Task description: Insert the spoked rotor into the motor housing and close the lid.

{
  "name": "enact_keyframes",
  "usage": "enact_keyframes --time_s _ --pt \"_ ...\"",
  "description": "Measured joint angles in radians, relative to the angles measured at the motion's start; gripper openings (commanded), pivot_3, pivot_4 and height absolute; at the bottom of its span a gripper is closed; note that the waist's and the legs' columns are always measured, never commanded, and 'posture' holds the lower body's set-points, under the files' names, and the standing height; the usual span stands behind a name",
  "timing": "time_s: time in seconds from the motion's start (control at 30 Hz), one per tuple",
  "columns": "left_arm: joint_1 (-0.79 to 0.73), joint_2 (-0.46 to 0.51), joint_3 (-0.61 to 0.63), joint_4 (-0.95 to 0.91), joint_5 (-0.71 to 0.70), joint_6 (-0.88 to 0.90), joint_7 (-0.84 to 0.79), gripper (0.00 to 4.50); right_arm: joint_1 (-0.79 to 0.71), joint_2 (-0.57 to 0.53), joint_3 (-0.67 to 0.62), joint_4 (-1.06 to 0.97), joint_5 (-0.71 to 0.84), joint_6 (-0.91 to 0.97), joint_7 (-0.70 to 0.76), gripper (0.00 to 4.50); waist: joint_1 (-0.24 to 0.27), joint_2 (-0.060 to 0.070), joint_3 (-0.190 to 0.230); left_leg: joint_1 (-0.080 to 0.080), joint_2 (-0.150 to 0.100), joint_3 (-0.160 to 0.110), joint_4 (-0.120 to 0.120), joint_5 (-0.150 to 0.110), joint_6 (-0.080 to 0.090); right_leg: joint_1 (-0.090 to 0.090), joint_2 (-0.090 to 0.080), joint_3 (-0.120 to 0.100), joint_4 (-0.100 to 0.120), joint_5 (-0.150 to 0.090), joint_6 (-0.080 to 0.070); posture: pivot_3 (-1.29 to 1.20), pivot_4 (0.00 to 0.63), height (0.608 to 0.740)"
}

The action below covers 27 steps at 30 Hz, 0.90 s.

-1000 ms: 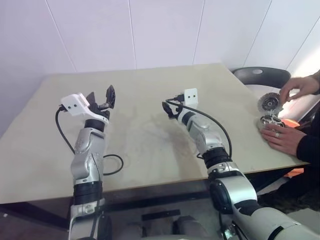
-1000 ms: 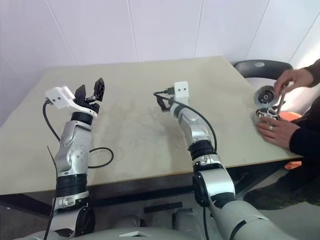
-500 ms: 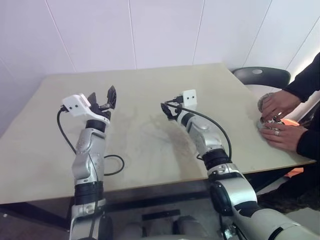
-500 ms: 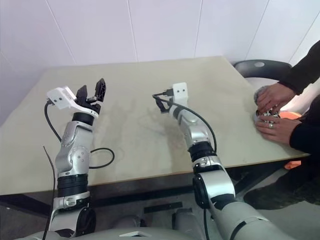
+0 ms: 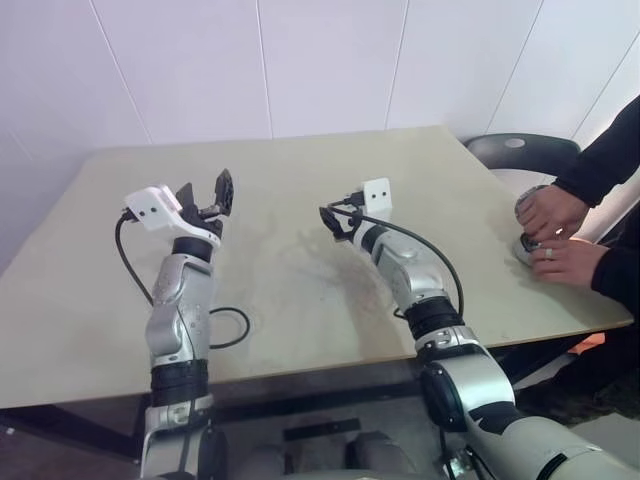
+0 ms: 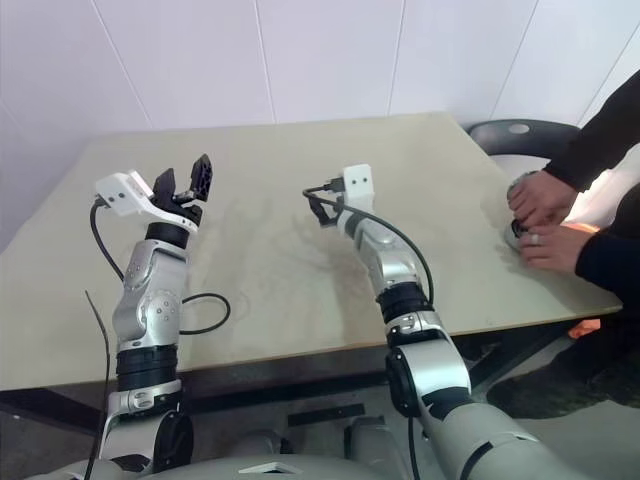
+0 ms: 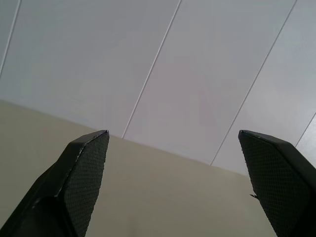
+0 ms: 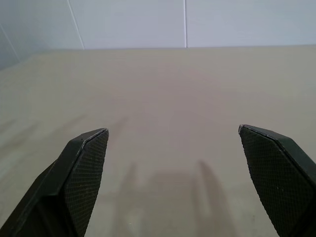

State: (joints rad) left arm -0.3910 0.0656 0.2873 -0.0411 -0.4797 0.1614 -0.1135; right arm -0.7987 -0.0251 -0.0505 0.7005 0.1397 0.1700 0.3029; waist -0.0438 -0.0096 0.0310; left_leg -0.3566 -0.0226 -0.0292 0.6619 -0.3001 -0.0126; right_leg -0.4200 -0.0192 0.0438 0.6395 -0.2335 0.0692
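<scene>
— Jaws? 
— Left gripper (image 5: 203, 198) and right gripper (image 5: 333, 222) both gaped apart, empty, above the bare worktop (image 5: 300, 280).

— And the motor parts? 
— At the worktop's right edge, covered by a person's two hands (image 5: 548, 228); couldn't tell them apart.

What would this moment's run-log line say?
left gripper: open, empty | right gripper: open, empty | person's hands: covering parts at table edge
</scene>
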Motion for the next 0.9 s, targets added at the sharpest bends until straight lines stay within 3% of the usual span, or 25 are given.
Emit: enact_keyframes --time_s 0.9 --pt "0.026 0.013 0.001 -0.022 0.000 0.007 0.025 4.46 -0.011 0.009 0.003 0.032 0.000 -0.002 -0.009 4.44 0.000 0.000 0.000 0.000 0.000 0.000 0.000 0.000 0.000 0.000 0.000 0.000 -0.001 0.000 0.000 0.00 0.000 0.740"
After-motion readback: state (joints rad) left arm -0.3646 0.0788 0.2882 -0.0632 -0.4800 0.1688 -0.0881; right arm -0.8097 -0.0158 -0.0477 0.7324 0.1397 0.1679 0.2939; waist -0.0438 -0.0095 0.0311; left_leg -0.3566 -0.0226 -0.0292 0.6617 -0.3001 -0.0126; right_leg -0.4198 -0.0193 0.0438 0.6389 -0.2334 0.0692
